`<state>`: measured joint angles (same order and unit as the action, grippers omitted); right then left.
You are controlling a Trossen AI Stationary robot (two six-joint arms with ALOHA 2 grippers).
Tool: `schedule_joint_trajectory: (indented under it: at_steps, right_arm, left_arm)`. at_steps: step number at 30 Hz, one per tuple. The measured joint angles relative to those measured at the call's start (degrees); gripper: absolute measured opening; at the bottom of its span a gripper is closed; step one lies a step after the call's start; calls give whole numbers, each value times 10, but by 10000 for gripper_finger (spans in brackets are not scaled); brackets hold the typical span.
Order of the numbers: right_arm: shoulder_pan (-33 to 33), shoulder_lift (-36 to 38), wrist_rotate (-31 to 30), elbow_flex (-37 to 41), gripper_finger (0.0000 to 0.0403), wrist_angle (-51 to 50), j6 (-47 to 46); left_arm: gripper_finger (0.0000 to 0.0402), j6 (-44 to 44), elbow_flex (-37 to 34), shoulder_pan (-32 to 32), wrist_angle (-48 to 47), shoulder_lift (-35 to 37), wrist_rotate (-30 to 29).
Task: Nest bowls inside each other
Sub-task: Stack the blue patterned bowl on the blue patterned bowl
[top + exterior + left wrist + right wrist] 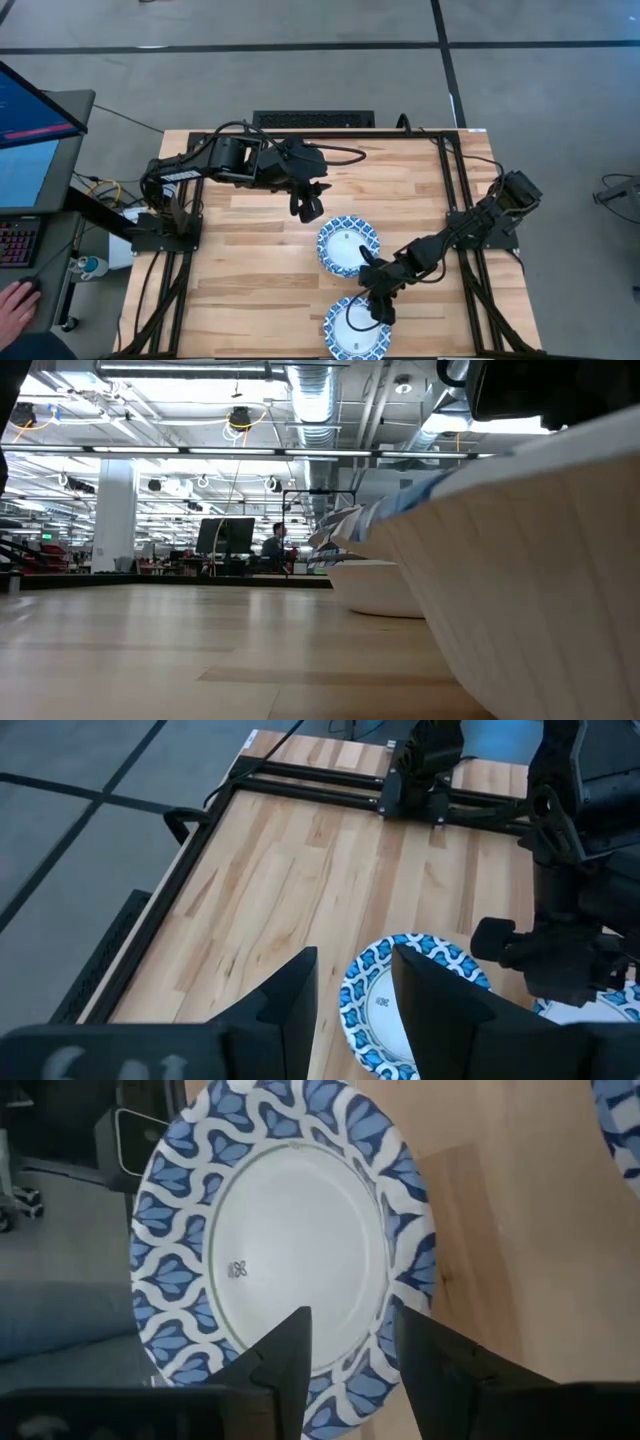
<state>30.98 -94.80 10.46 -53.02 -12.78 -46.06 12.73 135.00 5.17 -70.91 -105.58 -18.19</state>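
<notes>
Two blue-and-white rimmed bowls show. One bowl (348, 245) sits on its base mid-table, also in the left wrist view (385, 1005) and far off in the low view (375, 585). The other bowl (352, 330) sits at the table's near edge and fills the right wrist view (285, 1230) and the low view's right side (540, 560). My left gripper (308, 207) (355, 990) hangs open, just far-left of the middle bowl. My right gripper (378, 306) (350, 1355) is open over the near bowl's far-right rim. Other bowls are out of view. My right gripper comes at the near bowl from above, with a finger on either side of its rim (352, 1342). Whether either finger touches the rim, I cannot tell.
Bare wooden table lies to the left of both bowls. Black frame rails (450, 180) run along the table's right side and far edge. A monitor (30, 130) and a person's hand (15, 305) show off the table's left.
</notes>
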Motion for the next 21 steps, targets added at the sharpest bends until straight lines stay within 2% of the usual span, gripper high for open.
schedule_joint_trajectory:
  at_steps: [10, 21]
  right_arm:
    - [1, 0, -32, -2, 162, -60, -9]
    - [9, 0, -36, -2, 159, -50, -37]
  left_arm:
    - [122, -8, 0, 0, -4, 0, 0]
    - [122, -25, 0, 0, -3, 0, -4]
